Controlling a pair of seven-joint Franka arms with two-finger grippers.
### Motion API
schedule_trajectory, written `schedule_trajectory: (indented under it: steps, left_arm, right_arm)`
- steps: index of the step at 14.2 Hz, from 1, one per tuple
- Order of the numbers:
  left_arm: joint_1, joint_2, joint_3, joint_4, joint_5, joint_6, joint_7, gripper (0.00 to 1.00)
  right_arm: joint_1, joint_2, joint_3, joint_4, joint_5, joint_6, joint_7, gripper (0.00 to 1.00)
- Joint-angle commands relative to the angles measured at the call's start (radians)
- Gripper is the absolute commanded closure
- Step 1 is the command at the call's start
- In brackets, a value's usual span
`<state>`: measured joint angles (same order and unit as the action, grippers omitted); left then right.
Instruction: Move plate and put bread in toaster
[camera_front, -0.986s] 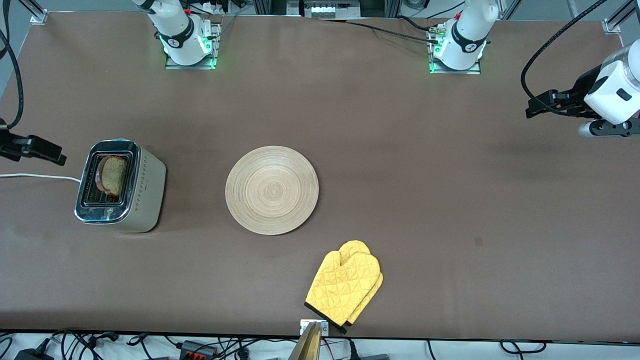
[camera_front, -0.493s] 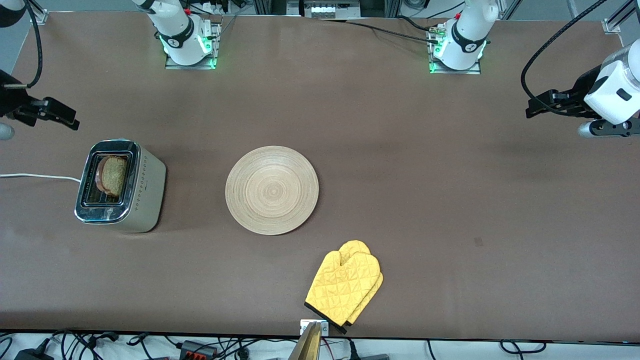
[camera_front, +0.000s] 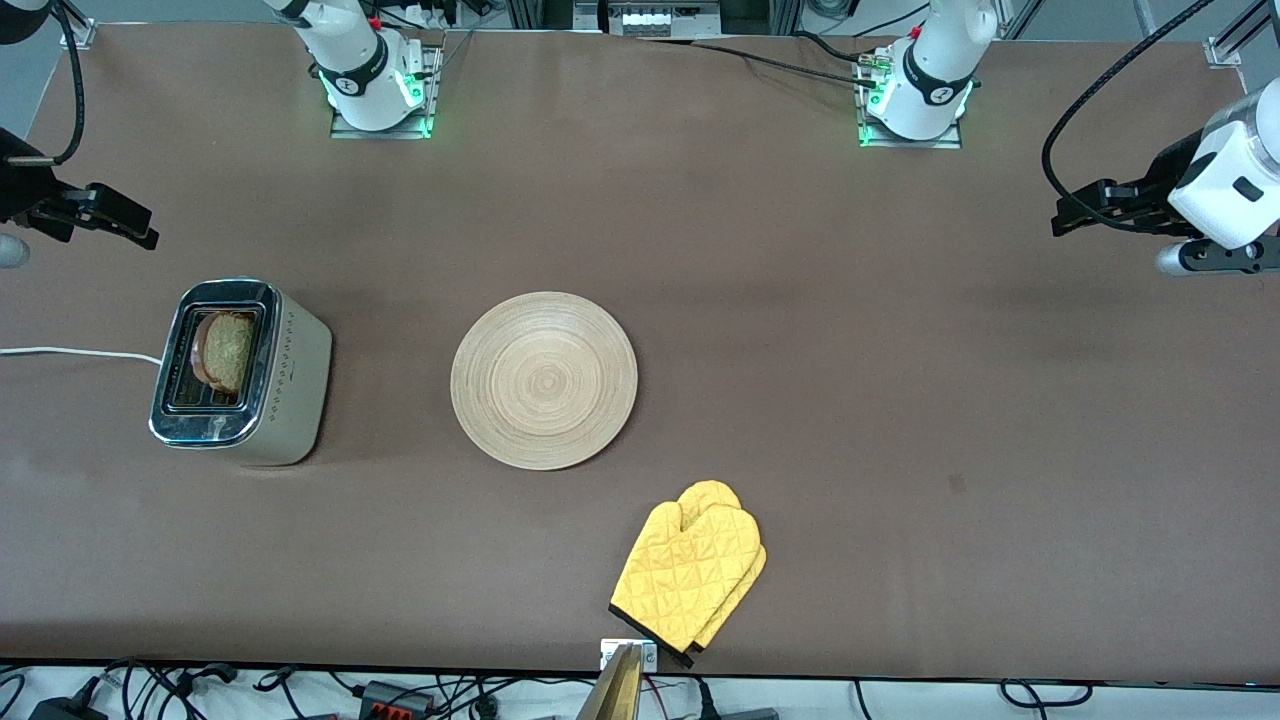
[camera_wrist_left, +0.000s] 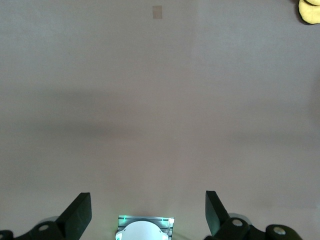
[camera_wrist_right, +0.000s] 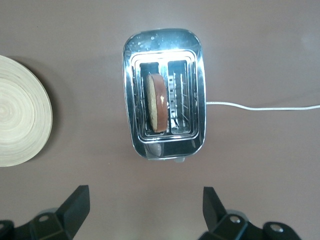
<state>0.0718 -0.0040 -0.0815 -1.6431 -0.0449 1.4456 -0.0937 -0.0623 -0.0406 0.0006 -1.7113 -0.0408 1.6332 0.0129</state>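
The pale brown bread slice stands in one slot of the beige chrome-topped toaster. The round tan wooden plate lies bare mid-worktop. The right gripper and left gripper hang spread, empty, above the worktop.

left gripper agape, right gripper agape — aloft

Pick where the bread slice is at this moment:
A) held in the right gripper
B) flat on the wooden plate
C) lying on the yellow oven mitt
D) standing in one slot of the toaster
D: the bread stands upright in one slot of the toaster; the plate is bare.
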Motion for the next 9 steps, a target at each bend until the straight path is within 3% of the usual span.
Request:
schedule_trajectory:
  steps: [1,9]
  left_arm:
    - [0.003,0.010,-0.003,0.026,-0.003,-0.020,-0.008,0.00]
    - [0.005,0.010,-0.003,0.031,-0.003,-0.022,-0.003,0.00]
  right_arm:
    - [-0.004,-0.025,0.001,-0.027,0.010,0.025,-0.025,0.00]
    - [-0.004,-0.028,0.003,-0.024,0.013,0.013,-0.024,0.00]
